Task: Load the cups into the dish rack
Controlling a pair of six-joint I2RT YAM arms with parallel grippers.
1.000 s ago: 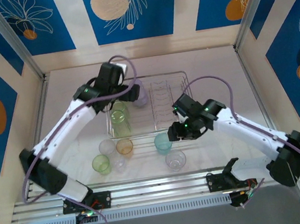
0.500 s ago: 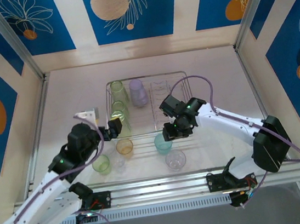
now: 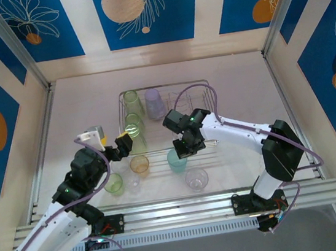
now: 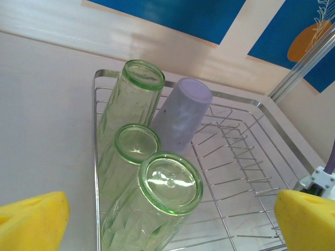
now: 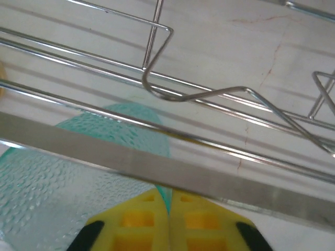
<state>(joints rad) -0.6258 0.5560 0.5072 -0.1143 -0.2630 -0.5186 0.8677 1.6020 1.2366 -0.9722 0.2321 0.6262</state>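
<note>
The silvery wire dish rack (image 3: 184, 108) holds three green cups (image 3: 133, 121) and a lilac cup (image 3: 154, 104), all upside down along its left side. In the left wrist view the nearest green cup (image 4: 170, 183) and the lilac cup (image 4: 183, 112) stand in the rack (image 4: 246, 157). My left gripper (image 3: 105, 140) hangs open just left of the rack's near corner, its yellow pads (image 4: 31, 222) wide apart. My right gripper (image 3: 182, 150) is shut on the rim of the teal cup (image 3: 176, 161), which stands in front of the rack. The cup's wall (image 5: 78, 172) is pinched between the fingers (image 5: 136, 219).
On the table in front of the rack stand an amber cup (image 3: 140, 164), a green cup (image 3: 113, 184) and a clear cup (image 3: 196, 179). The rack's front wires (image 5: 209, 99) run just ahead of my right fingers. Aluminium rails border the near edge.
My left arm has pulled back from the rack to the near left, still open. My right gripper has shifted left and closed on the teal cup's rim.
</note>
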